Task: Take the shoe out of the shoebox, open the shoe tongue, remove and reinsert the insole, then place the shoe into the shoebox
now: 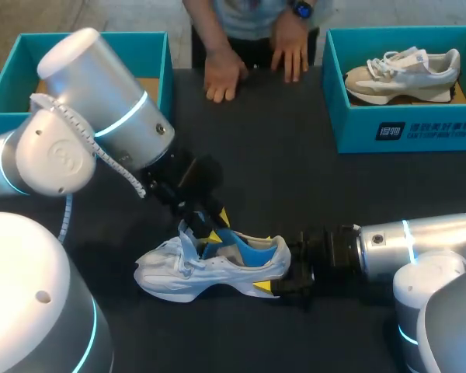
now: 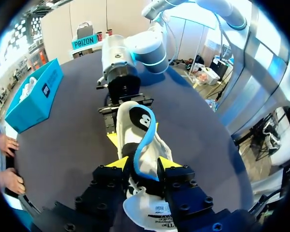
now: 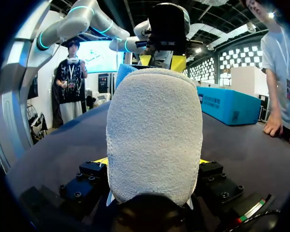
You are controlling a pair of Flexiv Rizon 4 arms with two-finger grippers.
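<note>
A white shoe (image 1: 188, 273) lies on its sole in the middle of the black table, toe to the left. My right gripper (image 1: 284, 277) is shut on its heel; in the right wrist view the heel (image 3: 153, 135) fills the gap between that gripper's (image 3: 152, 162) fingers. My left gripper (image 1: 211, 225) hangs over the shoe's mouth, open, its yellow tips on either side of the blue-edged insole (image 2: 144, 159). The insole (image 2: 137, 118), white with a black mark, shows inside the shoe. The tongue (image 2: 154, 212) is folded forward under the left gripper (image 2: 145, 164).
A teal shoebox (image 1: 404, 128) at the back right holds a beige shoe (image 1: 404, 74). Another teal shoebox (image 1: 151, 47) stands at the back left, half hidden by my left arm. A person's hands (image 1: 225, 78) rest on the table's far edge.
</note>
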